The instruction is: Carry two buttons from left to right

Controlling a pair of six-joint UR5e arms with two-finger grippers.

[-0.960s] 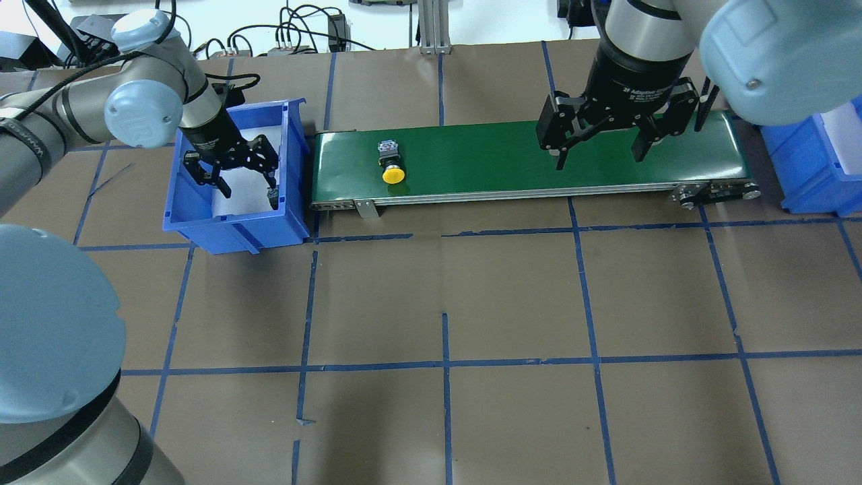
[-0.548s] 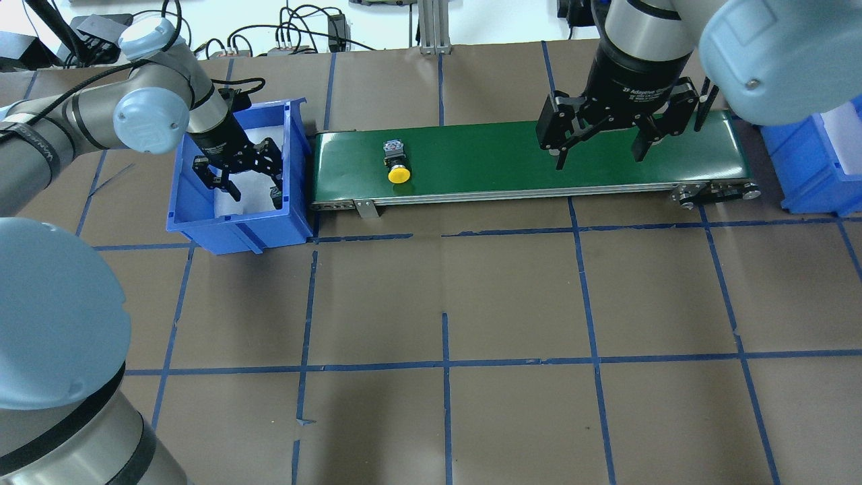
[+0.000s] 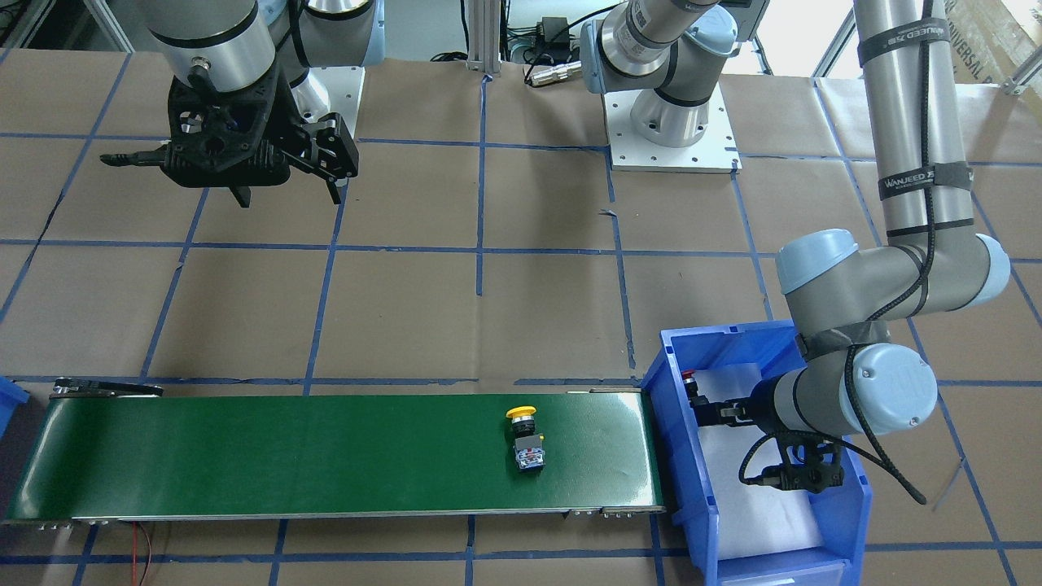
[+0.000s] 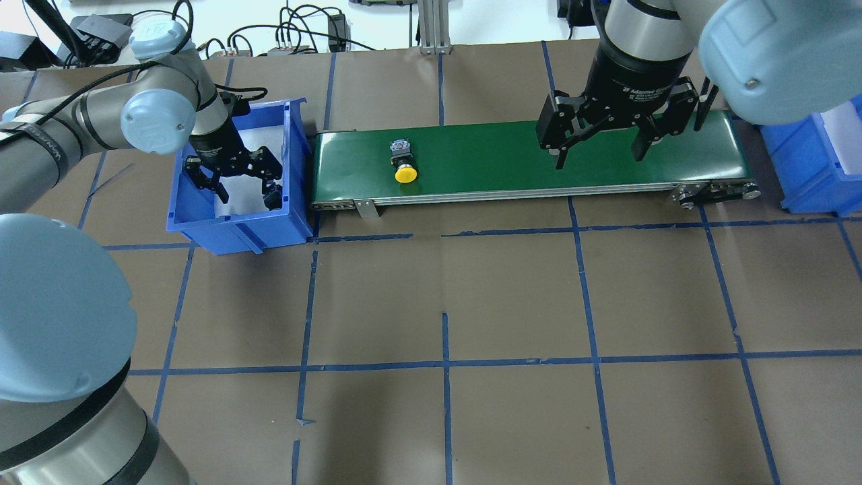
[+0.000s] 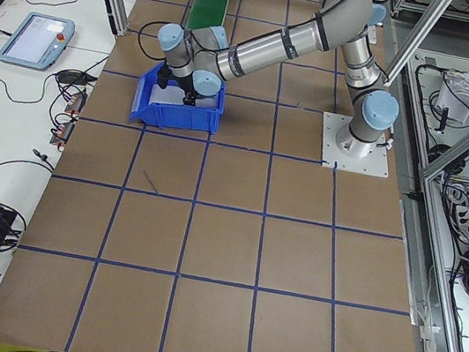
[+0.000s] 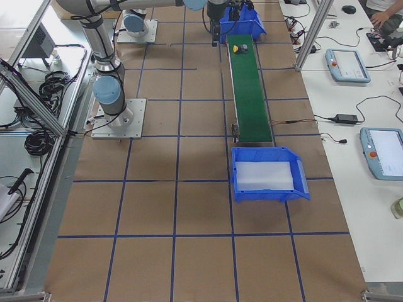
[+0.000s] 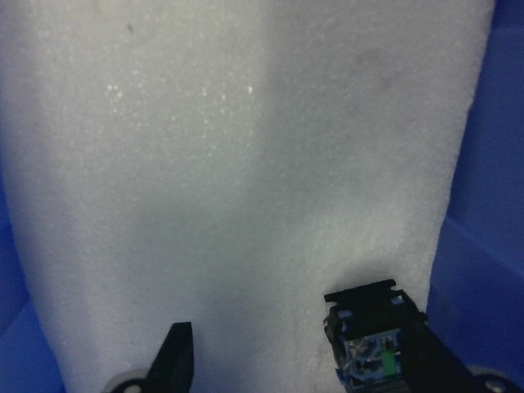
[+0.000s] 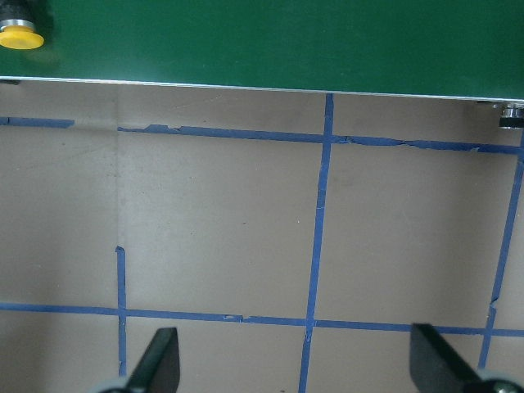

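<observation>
The red button (image 3: 690, 378) is seen inside the left blue bin (image 4: 229, 232), by its belt-side wall, just beside one finger of the spread left gripper (image 4: 246, 195). The yellow button (image 4: 404, 166) is found near the left end of the belt (image 4: 505, 158), and the right gripper (image 4: 599, 158) is held open above the right half. If the fingers are closed off-centre, the red button could be shoved against the wall or pinched askew.

Papered table (image 4: 512, 296): green conveyor (image 4: 498, 158) between left bin (image 4: 236, 230), right bin (image 4: 801, 178).

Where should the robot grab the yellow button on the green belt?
Probably around its dark body behind the cap, coming straight down. The yellow button lies on its side on the green belt, bare belt on both sides leaving room to pinch; the rounded cap might slip.
</observation>
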